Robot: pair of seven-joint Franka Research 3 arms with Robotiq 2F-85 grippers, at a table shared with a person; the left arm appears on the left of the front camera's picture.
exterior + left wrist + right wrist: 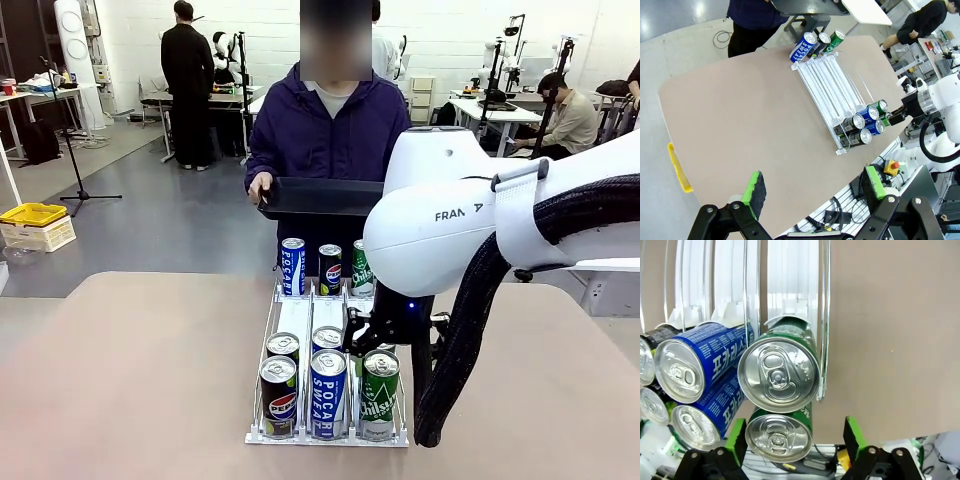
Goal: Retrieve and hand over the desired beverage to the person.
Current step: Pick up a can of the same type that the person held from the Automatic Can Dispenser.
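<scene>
- Conceivably jolts the rack (300, 315) at the surface's near edge by a crooked lift.
- Could free the rear green can (778, 375) to roll down.
- May slip with right fingers (736, 437) apart, straddling front green can (779, 437) off-centre.
- Leaves left fingers (754, 192) apart, idle.

Front faces person (325, 135), left wrist high, right close (rack (296, 318) shared)

In the front view the right arm (450, 215) covers the right end of the black tray (310, 197). In the right wrist view the left edge cuts the black cans (657, 334). In the left wrist view the top edge cuts off the person (752, 15), and the labels on the near-end cans (865, 125) are too small to read.
</scene>
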